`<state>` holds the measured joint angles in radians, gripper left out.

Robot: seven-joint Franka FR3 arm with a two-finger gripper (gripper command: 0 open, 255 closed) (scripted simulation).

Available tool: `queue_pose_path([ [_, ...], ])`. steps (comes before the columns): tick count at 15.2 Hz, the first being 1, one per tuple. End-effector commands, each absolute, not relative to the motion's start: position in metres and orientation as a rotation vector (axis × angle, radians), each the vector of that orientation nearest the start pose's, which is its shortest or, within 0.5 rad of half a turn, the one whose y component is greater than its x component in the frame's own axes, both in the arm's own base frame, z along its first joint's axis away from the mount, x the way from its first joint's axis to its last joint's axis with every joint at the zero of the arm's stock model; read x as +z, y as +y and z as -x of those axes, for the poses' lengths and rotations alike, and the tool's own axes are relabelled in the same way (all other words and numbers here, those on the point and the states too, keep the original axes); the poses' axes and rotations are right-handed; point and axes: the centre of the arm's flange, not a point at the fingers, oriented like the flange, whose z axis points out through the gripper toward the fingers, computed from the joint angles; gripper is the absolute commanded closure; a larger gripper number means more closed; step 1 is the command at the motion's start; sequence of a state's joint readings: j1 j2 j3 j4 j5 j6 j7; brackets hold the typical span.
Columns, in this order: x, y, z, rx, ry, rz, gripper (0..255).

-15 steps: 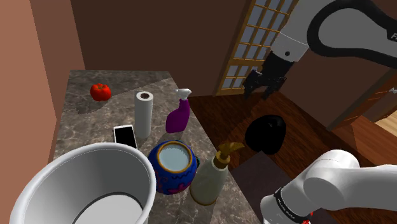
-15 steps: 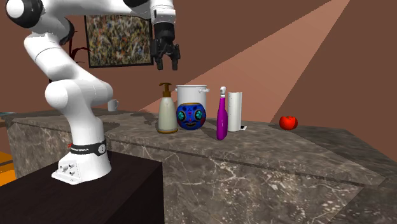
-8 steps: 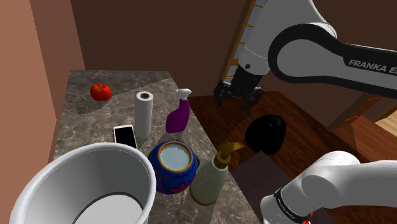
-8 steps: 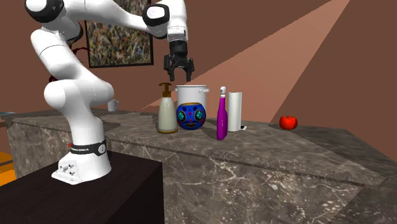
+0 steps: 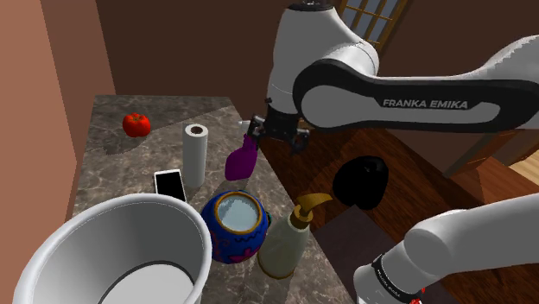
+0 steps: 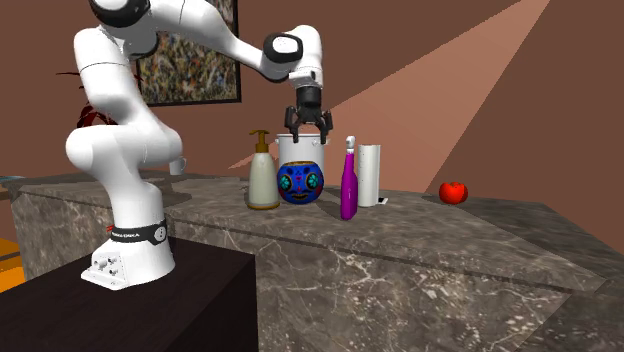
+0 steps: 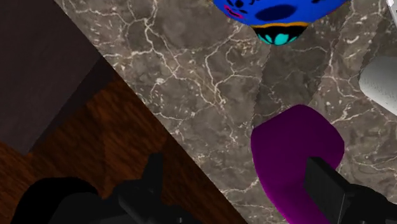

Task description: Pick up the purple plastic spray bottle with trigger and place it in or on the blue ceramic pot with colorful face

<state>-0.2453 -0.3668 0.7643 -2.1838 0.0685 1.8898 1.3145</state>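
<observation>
Purple spray bottle (image 5: 242,161) upright on desk (image 5: 112,168), mid-frame in shoulder view. End effector (image 5: 276,138) wide open, empty, nr bottle head. Approx. early stage: grasp, lift, drop into blue face pot (image 5: 226,246) all pending.

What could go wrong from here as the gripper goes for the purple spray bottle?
1. The open gripper looks off-centre over the purple spray bottle. If it comes straight down, one finger might strike the bottle and tip it.
2. The bottle stands near the edge of the counter, so a tip could send it to the floor.
3. The paper towel roll stands close beside the bottle, and a finger might clip it.
</observation>
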Motion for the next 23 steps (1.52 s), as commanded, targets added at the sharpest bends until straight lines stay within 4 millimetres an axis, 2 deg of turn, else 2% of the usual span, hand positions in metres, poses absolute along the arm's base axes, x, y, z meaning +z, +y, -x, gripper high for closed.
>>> queue_pose_path([
  [1,0.48,0.281,-0.414,-0.237,1.493,2.924,0],
  [7,0.438,0.326,-0.479,-0.289,1.866,2.775,0],
  [12,0.404,0.348,-0.536,-0.328,2.147,2.623,0],
  [19,0.369,0.336,-0.536,-0.328,2.147,2.623,0],
  [23,0.366,0.335,-0.536,-0.328,2.147,2.623,0],
])
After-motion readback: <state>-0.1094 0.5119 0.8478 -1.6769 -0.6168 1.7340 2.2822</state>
